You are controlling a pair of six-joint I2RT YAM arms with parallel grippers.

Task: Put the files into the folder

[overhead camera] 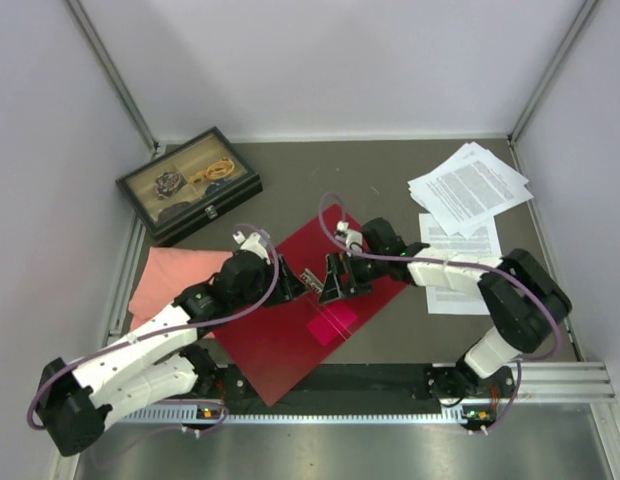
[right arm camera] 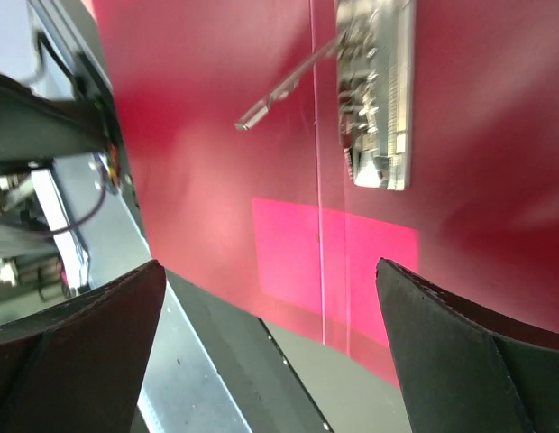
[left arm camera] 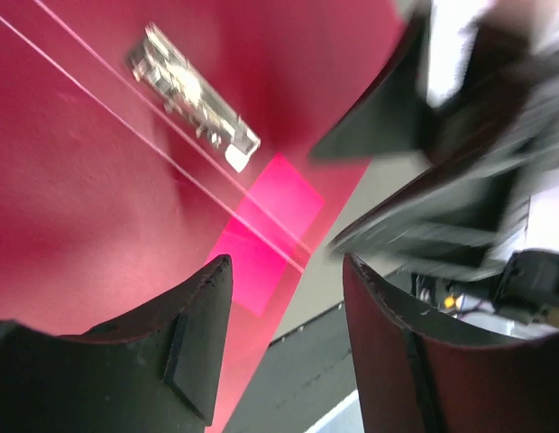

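Top external: we see left gripper (overhead camera: 293,287) & right gripper (overhead camera: 337,278) near each other over the open folder (overhead camera: 280,350), files (overhead camera: 468,185) well behind the right; left wrist: jaws spread, empty, metal clip (left arm camera: 194,95) ahead; right wrist: also agape, so we risk the arms colliding or shoving the folder.

Red folder (overhead camera: 290,340), pink sticker (overhead camera: 331,323), white files (overhead camera: 468,186)
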